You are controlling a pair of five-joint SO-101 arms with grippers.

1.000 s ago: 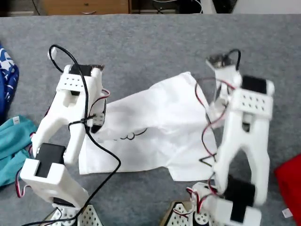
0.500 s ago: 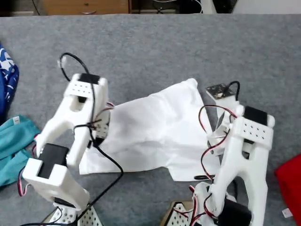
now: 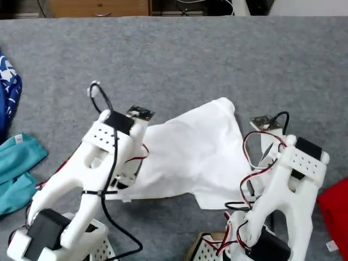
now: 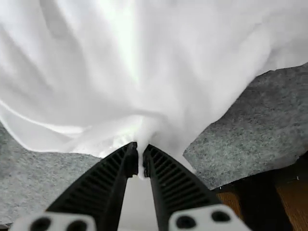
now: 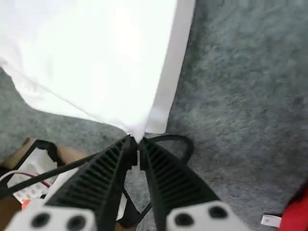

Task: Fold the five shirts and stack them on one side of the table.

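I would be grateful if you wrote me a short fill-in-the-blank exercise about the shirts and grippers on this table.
The left gripper and the right gripper are both shut on a shirt coloured ____.
The red shirt lies at the table edge beside the ____ arm.
The teal shirt lies on the ____ arm's side.
Missing words: white; right; left.

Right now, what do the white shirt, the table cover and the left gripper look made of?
The white shirt: thin matte fabric, probably cotton; it drapes in soft folds and light shines through it.
The table cover: grey felt-like mat; fuzzy speckled nap, no sheen.
The left gripper: black hard plastic, matte; the ridged faces suggest 3D printing, not certain.
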